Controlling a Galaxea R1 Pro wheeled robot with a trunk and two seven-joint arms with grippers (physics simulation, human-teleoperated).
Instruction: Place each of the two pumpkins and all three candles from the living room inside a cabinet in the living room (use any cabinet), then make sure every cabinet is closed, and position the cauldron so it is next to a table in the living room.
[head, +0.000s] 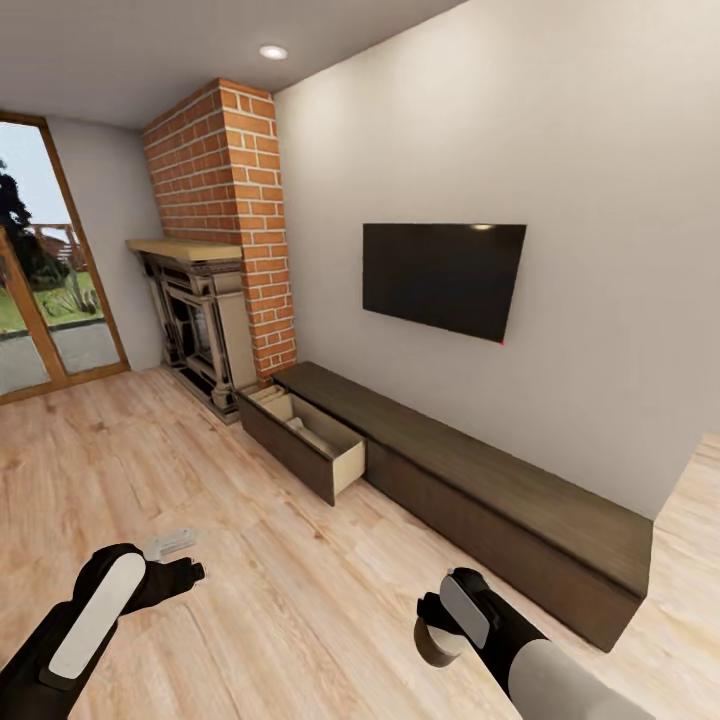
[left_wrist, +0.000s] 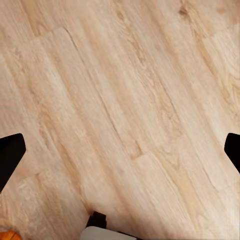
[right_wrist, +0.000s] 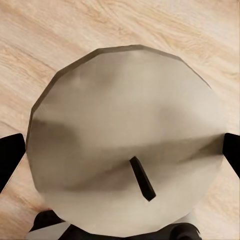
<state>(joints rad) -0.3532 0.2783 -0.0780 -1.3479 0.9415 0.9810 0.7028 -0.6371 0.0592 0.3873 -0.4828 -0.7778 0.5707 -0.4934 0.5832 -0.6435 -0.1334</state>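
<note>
Cabinet (head: 470, 470): long, low, dark wood, set along the wall under the television (head: 443, 277); its end drawer (head: 300, 435) beside the brick fireplace (head: 215, 300) stands pulled out. Candle (right_wrist: 127, 140): pale, round, dark wick on top, gripped between the right gripper (head: 438, 625) fingers above the floor (head: 250, 560). Left gripper (head: 185, 572): fingers spread wide, holding nothing. An orange sliver at the left wrist view's corner may be a pumpkin (left_wrist: 9, 235).

Pale round wax candle (right_wrist: 127, 140): lower rim just inside the right wrist picture's edge; sides hidden.
Orange patch (left_wrist: 7, 235): clipped at the corner, too little to identify.
Small grey piece at the left gripper: too small to tell.
Open dark-brown drawer (head: 305, 432): contents unclear.
</note>
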